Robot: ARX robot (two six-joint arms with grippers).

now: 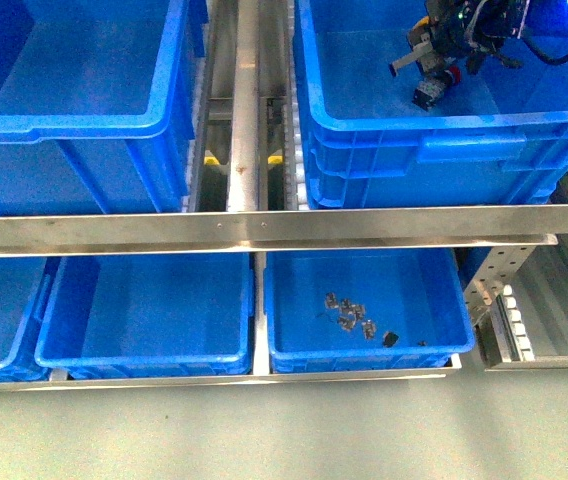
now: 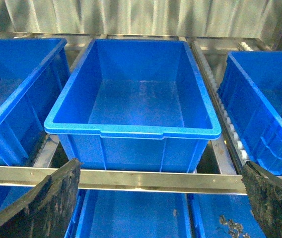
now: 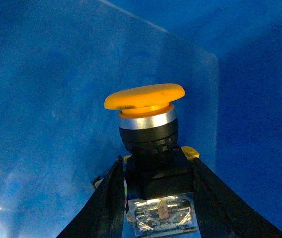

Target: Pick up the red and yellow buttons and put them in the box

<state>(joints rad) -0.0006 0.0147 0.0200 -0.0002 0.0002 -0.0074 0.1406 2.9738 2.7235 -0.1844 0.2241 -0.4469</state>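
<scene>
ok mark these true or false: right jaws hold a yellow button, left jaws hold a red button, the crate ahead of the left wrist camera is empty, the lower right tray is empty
1. The right gripper grips a yellow button. True: its jaws clamp the black body.
2. The left gripper holds a red button. False: its jaws stand wide apart with nothing between them.
3. The box facing the left wrist camera is empty. True.
4. The lower right tray is empty. False: small dark parts lie on its floor.
</scene>
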